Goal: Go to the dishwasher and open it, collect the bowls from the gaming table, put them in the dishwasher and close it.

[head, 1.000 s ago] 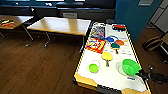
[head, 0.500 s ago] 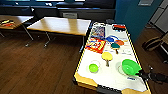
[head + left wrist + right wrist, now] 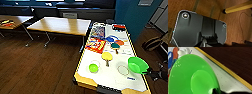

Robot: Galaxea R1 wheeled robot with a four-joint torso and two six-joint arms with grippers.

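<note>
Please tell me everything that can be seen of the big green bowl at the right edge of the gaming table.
The wide green bowl is round, shallow and glossy, plastic by its look, with a flat inner base and a broad flaring wall. It is empty and tilted, its opening turned up and toward the table's middle. It sits above the right edge of the white gaming table, near the close end. The right end effector meets its rim from the right and appears to grip it; the right wrist view shows a dark finger at the rim.

The big bowl (image 3: 137, 65) is bright green. The small bowl (image 3: 93, 67) is lime green. The gaming table (image 3: 107, 77) is white with a yellow edge. The paddle (image 3: 107, 56) is yellow.
</note>
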